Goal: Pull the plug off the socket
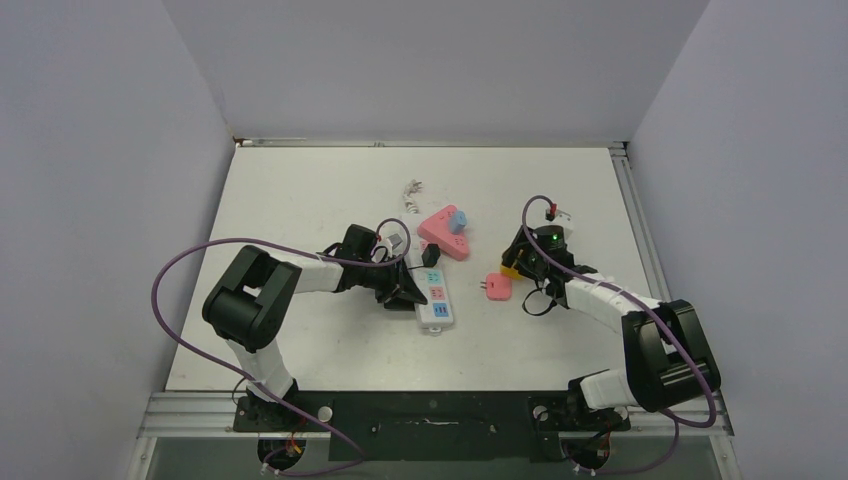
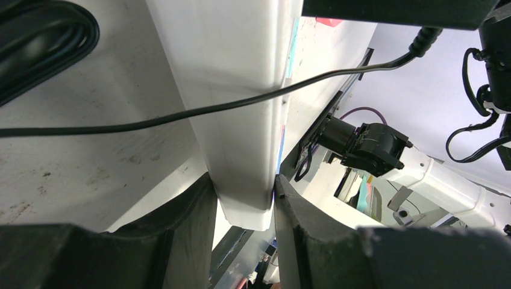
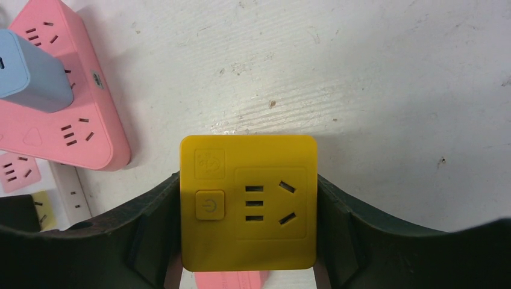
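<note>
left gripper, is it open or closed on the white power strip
Shut: in the left wrist view, the left gripper clamps the socket, its fingers pressed against both sides.

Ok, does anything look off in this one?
Yes: the right gripper is open around a yellow socket cube whose outlet is empty, while the black plug sits on the white power strip held by the left gripper.

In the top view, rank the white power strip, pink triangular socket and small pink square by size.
Largest: white power strip, partly hidden by the left claw. Then pink triangular socket. Smallest: small pink square.
</note>
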You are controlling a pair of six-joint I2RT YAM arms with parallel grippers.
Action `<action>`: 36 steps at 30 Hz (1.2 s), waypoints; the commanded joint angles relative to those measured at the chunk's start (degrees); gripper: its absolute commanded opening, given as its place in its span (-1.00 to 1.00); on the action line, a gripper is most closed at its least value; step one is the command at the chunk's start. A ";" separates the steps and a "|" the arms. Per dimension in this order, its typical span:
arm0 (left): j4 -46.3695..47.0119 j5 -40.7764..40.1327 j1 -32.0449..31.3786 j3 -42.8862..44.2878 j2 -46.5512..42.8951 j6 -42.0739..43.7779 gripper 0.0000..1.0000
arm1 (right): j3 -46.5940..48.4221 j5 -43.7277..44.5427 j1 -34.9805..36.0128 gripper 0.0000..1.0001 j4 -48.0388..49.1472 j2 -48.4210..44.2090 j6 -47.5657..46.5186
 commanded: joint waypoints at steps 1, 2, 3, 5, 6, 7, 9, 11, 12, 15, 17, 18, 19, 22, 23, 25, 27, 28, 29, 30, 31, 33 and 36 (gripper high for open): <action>-1.49 -0.91 -0.22 1.28 -1.04 1.50 -1.00 | -0.77 1.73 -0.73 0.31 2.05 -2.02 0.54; -1.46 -0.98 -0.22 1.28 -1.09 1.50 -1.00 | -0.81 1.85 -0.81 0.38 1.90 -2.33 0.54; -1.45 -0.92 -0.22 1.28 -1.12 1.50 -1.00 | -0.82 1.95 -0.95 0.43 1.64 -2.62 0.41; -1.45 -0.87 -0.22 1.28 -1.13 1.49 -1.00 | -0.76 2.16 -1.08 0.48 1.05 -3.31 0.16; -1.45 -0.86 -0.22 1.28 -1.06 1.50 -1.00 | -0.62 2.50 -1.11 0.52 0.64 -3.62 -0.11; -1.44 -0.89 -0.22 1.28 -1.00 1.49 -1.00 | -0.37 2.84 -1.14 0.56 0.21 -3.91 -0.31; -1.49 -0.83 -0.22 1.28 -0.94 1.50 -1.00 | -0.15 3.62 -1.18 0.65 -0.88 -4.56 -0.76; -1.53 -0.78 -0.27 1.24 -0.85 1.50 -1.00 | -0.04 4.54 -1.27 0.77 -1.82 -5.40 -0.94; -1.53 -0.74 -0.23 1.28 -0.89 1.47 -1.00 | -0.03 5.05 -1.33 0.84 -2.24 -5.80 -1.10; -1.53 -0.74 -0.22 1.28 -0.68 1.50 -1.00 | 0.11 6.33 -1.57 0.95 -3.42 -6.97 -1.51; -1.53 -0.74 -0.22 1.28 -0.69 1.50 -1.00 | 0.39 7.64 -1.79 0.80 -4.05 -7.74 -1.75; -1.53 -0.74 -0.22 1.28 -0.64 1.50 -1.00 | 0.57 8.40 -1.86 0.80 -5.46 -8.14 -1.89; -1.53 -0.77 -0.22 1.28 -0.64 1.50 -1.00 | 0.75 8.96 -1.92 0.79 -6.56 -8.53 -2.06; -1.53 -0.74 -0.22 1.35 -0.53 1.49 -1.00 | 1.46 9.90 -1.97 0.79 -8.38 -9.80 -2.23; -1.53 -0.78 -0.23 1.37 -0.54 1.48 -1.00 | 1.61 10.20 -1.99 0.79 -8.94 -10.31 -2.13; -1.53 -0.74 -0.26 1.37 -0.38 1.50 -1.00 | 1.88 11.37 -1.89 0.79 -9.92 -11.56 -1.95; -1.57 -0.73 -0.25 1.37 -0.37 1.48 -1.00 | 1.97 12.35 -1.82 0.79 -10.75 -12.69 -1.77; -1.58 -0.79 -0.27 1.35 -0.37 1.50 -1.00 | 2.05 12.65 -1.73 0.79 -11.16 -13.38 -1.76; -1.54 -0.78 -0.26 1.37 -0.38 1.50 -1.00 | 2.22 12.72 -1.67 0.79 -11.48 -13.97 -1.75; -1.53 -0.81 -0.26 1.37 -0.37 1.50 -1.00 | 2.52 12.69 -1.51 0.79 -11.93 -14.61 -1.78; -1.53 -0.81 -0.30 1.37 -0.37 1.46 -1.00 | 2.78 12.53 -1.26 0.79 -12.33 -15.22 -1.82; -1.53 -0.78 -0.31 1.36 -0.29 1.45 -1.00 | 3.31 12.25 -0.54 0.80 -12.74 -16.42 -2.01; -1.53 -0.82 -0.31 1.37 -0.20 1.50 -1.00 | 4.29 12.04 1.19 0.80 -13.02 -17.95 -2.63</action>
